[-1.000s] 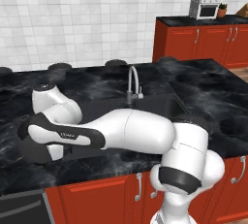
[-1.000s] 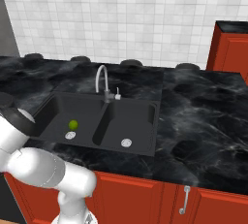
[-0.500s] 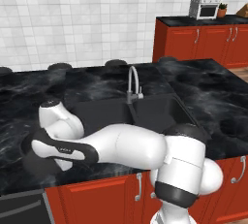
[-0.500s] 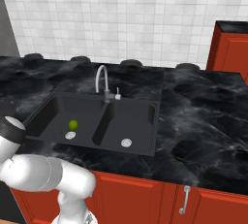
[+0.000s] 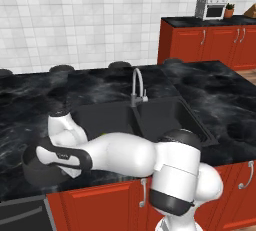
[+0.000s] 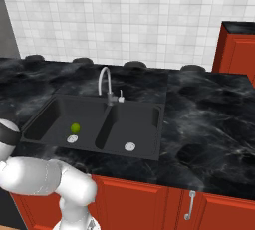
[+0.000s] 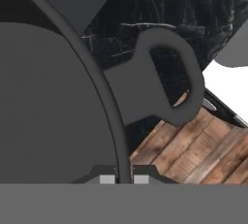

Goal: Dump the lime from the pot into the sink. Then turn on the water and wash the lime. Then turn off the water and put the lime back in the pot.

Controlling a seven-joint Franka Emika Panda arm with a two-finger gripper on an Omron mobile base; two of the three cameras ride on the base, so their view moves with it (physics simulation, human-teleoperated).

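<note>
Even, bright rendered light, soft faint shadows, no glare, slightly coarse pixels

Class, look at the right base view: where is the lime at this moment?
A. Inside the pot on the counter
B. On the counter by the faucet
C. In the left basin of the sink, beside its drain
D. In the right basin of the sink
C: the lime lies in the sink's left basin, just above that basin's drain.

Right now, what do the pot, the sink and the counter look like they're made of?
The pot: dark grey metal by the look, matte, with a thin rim and a looped side handle. The sink: black and matte, possibly composite or coated metal, with silver drains. The counter: polished black stone with white veins, likely marble.
</note>
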